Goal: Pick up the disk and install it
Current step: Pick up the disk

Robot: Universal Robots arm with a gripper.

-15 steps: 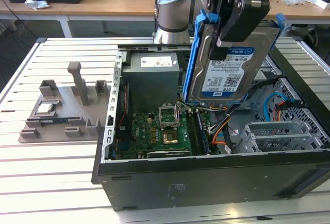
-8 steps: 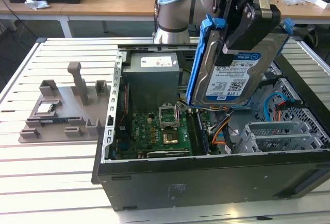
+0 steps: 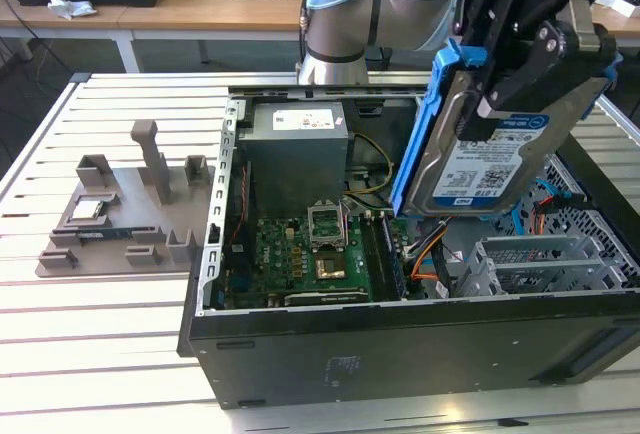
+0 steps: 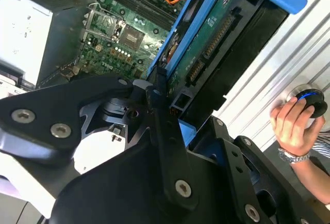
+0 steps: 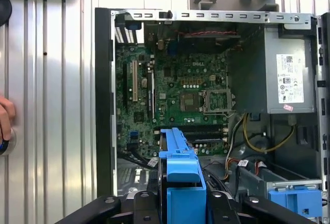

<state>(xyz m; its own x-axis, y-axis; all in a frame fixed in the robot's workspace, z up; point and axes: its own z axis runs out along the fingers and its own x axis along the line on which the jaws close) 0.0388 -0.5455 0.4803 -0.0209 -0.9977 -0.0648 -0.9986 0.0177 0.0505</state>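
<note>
Disk (image 3: 482, 172) (silver, blue-framed, white-and-blue label) hangs tilted in pincer (image 3: 515, 89).

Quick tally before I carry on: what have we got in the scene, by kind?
Disk, clamped in the gripper: 1
Open computer case: 1
Grey fixture: 1
Square chip on the fixture: 1
Total: 4

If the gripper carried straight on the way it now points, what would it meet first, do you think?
Probably the orange cables beside the green motherboard inside the open black computer case: the blue-framed silver disk clamped in the gripper hangs over them, though depth is unclear.
</note>
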